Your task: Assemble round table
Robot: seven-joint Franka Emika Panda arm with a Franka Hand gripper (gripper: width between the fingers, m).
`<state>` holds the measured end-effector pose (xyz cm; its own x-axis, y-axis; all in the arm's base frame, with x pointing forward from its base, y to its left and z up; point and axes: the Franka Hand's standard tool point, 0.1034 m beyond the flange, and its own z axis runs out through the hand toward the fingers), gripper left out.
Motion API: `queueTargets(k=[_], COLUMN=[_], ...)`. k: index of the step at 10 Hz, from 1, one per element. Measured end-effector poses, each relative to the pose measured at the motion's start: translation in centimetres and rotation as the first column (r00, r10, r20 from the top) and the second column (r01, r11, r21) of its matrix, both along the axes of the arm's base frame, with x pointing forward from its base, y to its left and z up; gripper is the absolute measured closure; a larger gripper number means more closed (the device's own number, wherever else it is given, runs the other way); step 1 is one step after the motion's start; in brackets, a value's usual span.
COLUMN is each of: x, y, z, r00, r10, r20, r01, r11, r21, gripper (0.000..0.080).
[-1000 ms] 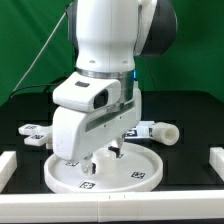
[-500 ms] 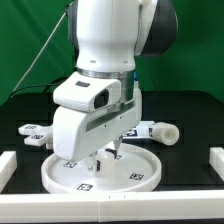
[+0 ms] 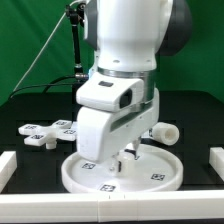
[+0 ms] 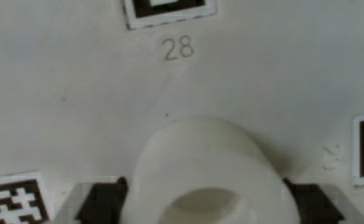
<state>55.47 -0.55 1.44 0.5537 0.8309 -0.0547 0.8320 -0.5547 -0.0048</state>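
Observation:
The large round disc [image 3: 160, 176] lies flat on the black surface at the front. My gripper [image 3: 122, 157] reaches down onto its middle and is shut on the central hub [image 4: 200, 165]. In the wrist view the dark fingers [image 4: 104, 200] press both sides of the hub, with the disc's tagged face [image 4: 90, 90] spread around it. The four-lobed cross piece [image 3: 45, 133] lies on the exterior view's left. The short thick cylinder [image 3: 165, 132] lies on its side behind the arm on the exterior view's right.
White rails stand at the exterior view's left [image 3: 7, 166], right [image 3: 216, 164] and front [image 3: 110, 212] edges of the black surface. A green backdrop and a dark stand [image 3: 75, 40] with cables rise at the back.
The arm has moved toward the exterior view's right, and the round disc has slid the same way with the gripper still on its hub.

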Motion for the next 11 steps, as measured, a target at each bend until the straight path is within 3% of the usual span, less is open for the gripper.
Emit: queueTargets(k=[4,9,10,11], x=[1.2,1.2,1.2,1.1], y=[4.6,4.7,4.7,4.5], z=[0.2,0.3,0.3,0.4], r00=[1.0,0.999,0.999,0.999], r10=[-0.015,-0.048,-0.048,-0.049], r20=[-0.004,-0.015,-0.015,-0.017], r01=[0.015,0.048,0.047,0.049], r11=[1.0,0.999,0.999,0.999], r21=[-0.002,-0.023,-0.023,-0.025], gripper=[0.0393,0.0393,0.0216,0.0169])
